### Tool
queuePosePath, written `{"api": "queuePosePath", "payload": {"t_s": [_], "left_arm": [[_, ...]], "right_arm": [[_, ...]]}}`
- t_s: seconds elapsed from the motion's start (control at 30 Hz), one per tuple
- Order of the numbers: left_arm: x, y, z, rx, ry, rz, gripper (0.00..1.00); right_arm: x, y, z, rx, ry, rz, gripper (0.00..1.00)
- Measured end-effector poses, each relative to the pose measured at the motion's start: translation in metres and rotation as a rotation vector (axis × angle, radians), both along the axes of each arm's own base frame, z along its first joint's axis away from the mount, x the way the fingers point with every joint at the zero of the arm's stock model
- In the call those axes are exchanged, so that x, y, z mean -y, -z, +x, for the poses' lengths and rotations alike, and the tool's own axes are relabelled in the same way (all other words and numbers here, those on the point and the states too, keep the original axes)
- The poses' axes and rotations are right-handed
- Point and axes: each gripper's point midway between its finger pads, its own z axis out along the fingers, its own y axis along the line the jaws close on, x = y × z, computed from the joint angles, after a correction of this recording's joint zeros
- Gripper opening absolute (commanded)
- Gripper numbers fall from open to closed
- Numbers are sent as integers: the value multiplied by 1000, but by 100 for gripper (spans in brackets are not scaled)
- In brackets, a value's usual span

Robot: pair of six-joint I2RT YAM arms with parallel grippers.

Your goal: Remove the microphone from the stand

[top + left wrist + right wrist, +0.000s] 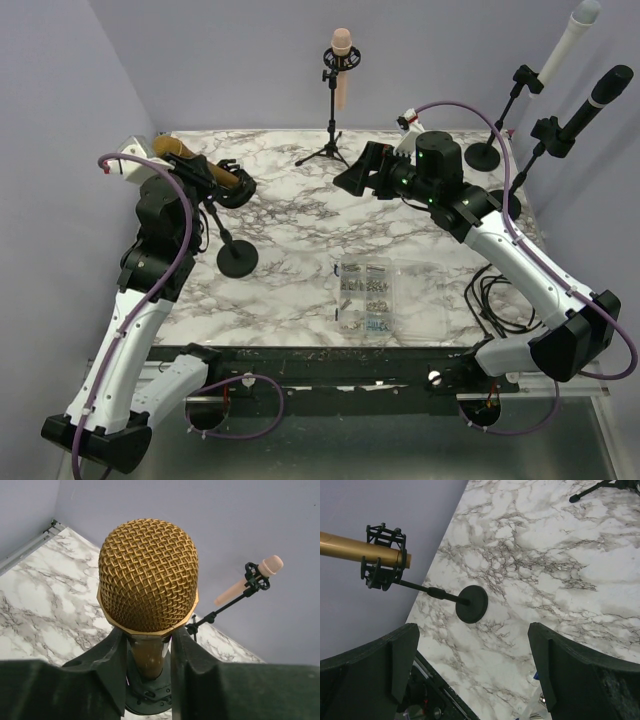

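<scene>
Now the left gripper (148, 641) has its jaws pinching the gold microphone (148, 575) just under its mesh head, far left on the surface (300, 225), seated in the stand (237, 259). Draw it straight along its body so the base doesn't tip. That arm is folded, with its wrist behind the head; the right gripper (472, 630) hovers open-jawed.

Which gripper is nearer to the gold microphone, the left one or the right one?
Left. The left gripper is closed on the body of the gold microphone, just below its mesh head. The right gripper hangs open, well apart from it, over the marble table.
</scene>
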Motion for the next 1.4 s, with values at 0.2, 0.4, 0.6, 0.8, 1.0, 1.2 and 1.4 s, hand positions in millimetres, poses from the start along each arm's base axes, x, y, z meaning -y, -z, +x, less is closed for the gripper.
{"api": "queuePosePath", "payload": {"t_s": [0.2, 0.4, 0.6, 0.8, 1.0, 1.2, 1.4], "left_arm": [[-2, -16, -2, 35, 1, 17, 6], [-4, -53, -11, 112, 6, 17, 4], [-4, -84, -27, 187, 41, 26, 0], [18, -110, -53, 284, 209, 75, 0], [67, -132, -75, 351, 508, 119, 0], [136, -108, -73, 268, 901, 130, 0], [178, -61, -68, 99, 1165, 34, 0]], "right_arm": [[1, 0, 1, 6, 5, -7, 100], [2, 1, 2, 11, 8, -13, 100], [2, 1, 2, 13, 7, -15, 100], [1, 5, 3, 8, 4, -22, 100], [-9, 13, -2, -7, -70, -25, 100], [-33, 3, -28, 38, -283, 67, 100], [-56, -5, -69, 92, -518, 162, 100]]}}
